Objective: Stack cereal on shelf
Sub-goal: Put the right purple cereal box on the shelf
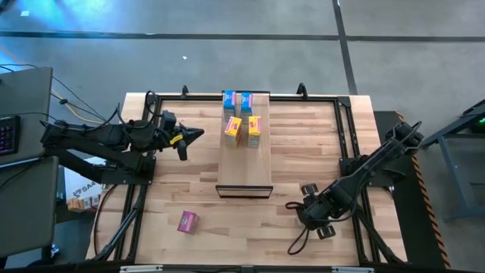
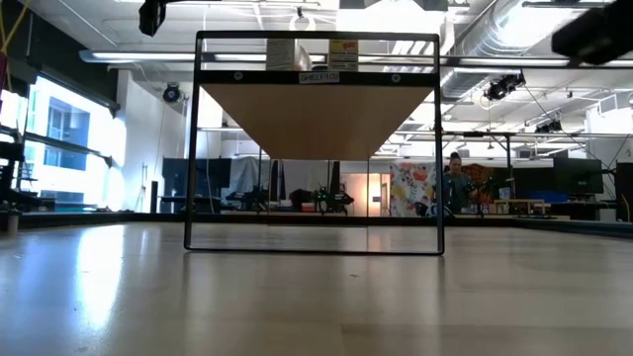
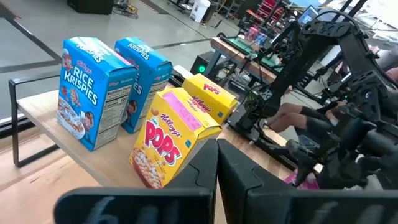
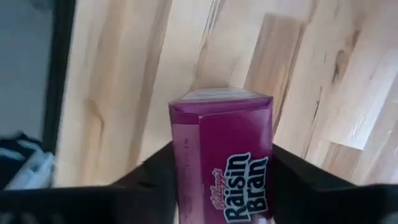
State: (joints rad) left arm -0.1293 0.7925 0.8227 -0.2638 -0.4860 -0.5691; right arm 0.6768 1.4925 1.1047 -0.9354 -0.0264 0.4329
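Near the shelf's [image 1: 245,140] dark front end, the right end effector [image 4: 221,180] is closing its fingers around a magenta cereal box [image 4: 222,155]: light, crushable cardboard, best pinched across its broad faces. The left end effector [image 1: 189,137], shut, is idling beside the shelf. The box's base is lying outside the right wrist view.

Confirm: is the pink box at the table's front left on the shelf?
Off. The pink box sits on the tabletop, well apart from the shelf.
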